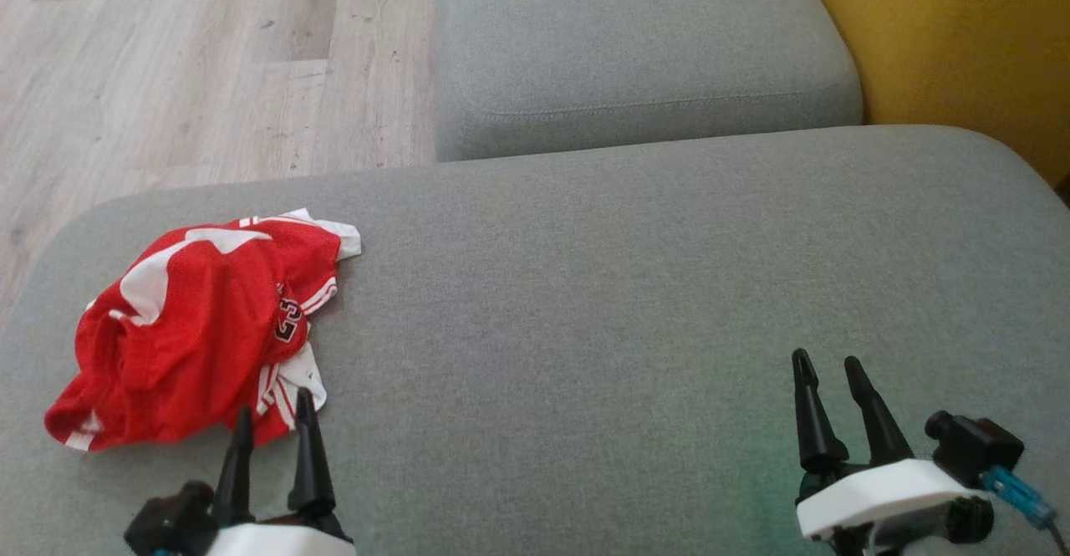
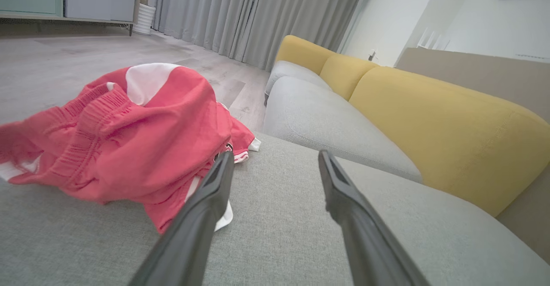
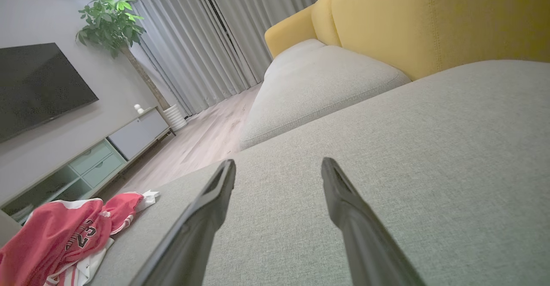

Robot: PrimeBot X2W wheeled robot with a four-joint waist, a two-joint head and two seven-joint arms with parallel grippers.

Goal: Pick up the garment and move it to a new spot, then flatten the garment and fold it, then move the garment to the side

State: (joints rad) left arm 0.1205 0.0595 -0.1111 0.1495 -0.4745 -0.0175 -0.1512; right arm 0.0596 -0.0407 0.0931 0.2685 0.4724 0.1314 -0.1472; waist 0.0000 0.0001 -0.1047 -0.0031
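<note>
A red garment (image 1: 201,322) with white trim lies crumpled on the left part of the grey sofa seat (image 1: 585,288). It looks like mesh sports shorts with a dark number print. My left gripper (image 1: 274,418) stands open just at the garment's near right edge, with nothing between its fingers. In the left wrist view the garment (image 2: 129,139) bulks up left of the open left gripper (image 2: 275,159), whose left finger (image 2: 206,208) overlaps the cloth's edge. My right gripper (image 1: 827,368) is open over bare seat at the lower right. From the right wrist, the garment (image 3: 64,238) lies far left of the right gripper (image 3: 278,165).
A second grey seat cushion (image 1: 635,46) lies beyond, with a yellow backrest (image 1: 961,46) on the right. Wooden floor (image 1: 167,63) borders the seat's far left edge. The right wrist view shows a TV (image 3: 38,84), a low cabinet (image 3: 107,157), a plant (image 3: 111,23) and curtains (image 3: 206,41).
</note>
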